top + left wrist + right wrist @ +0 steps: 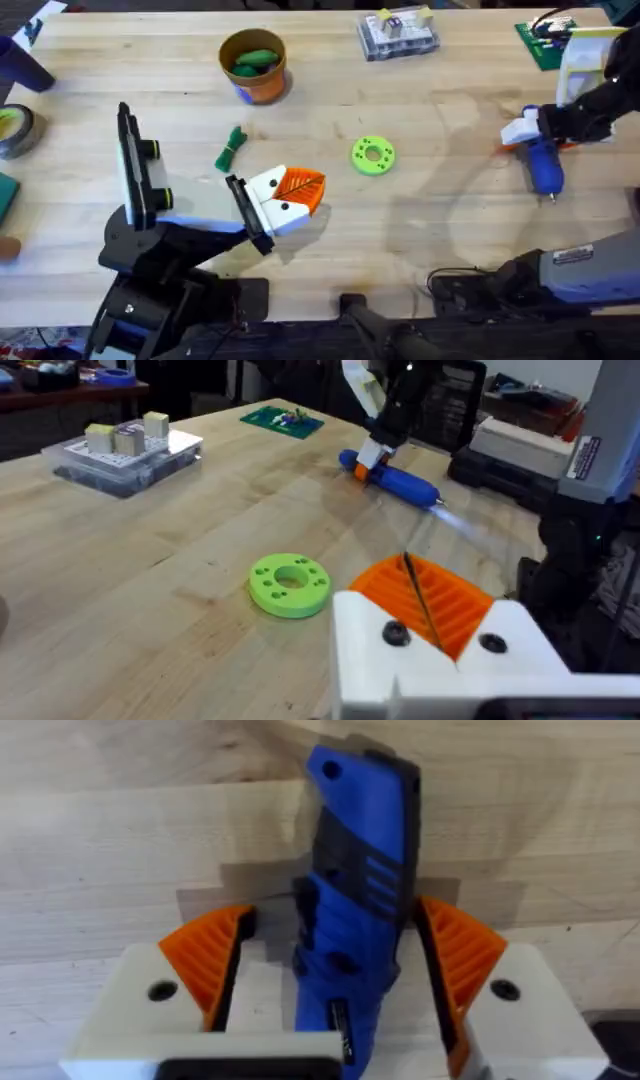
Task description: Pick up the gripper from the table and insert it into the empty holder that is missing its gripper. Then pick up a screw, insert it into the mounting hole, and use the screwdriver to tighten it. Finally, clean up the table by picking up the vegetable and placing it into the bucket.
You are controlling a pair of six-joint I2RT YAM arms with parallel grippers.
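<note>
Nearest to the overhead camera, the left arm's black base sits at the lower left, and its white blocky holder (272, 205) carries the orange ribbed leaf-shaped gripper (300, 187) over the pale wooden tabletop (440, 230). From the left wrist view I cannot tell if the left pincer (440, 622) is apart or together.

Between this holder and the right arm a wide bare stretch of tabletop lies open, with the lime-green round disc with holes (373, 155) at its left border. The small dark-green bean-like vegetable (232, 148) lies a short way in front of the orange bucket with mustard-yellow rim (254, 65), which stands near the far edge and holds a bright-green glossy vegetable (256, 60).

Close to the right edge, the right pincer (532, 130) is at the blue cylindrical screwdriver (543, 165). The right wrist view shows what the overhead hides: the orange pads (465, 955) stand on both sides of the blue body, and the pincer (340, 960) is open around it. The left wrist view shows the thin metal bit pointing away from the pincer.
</note>
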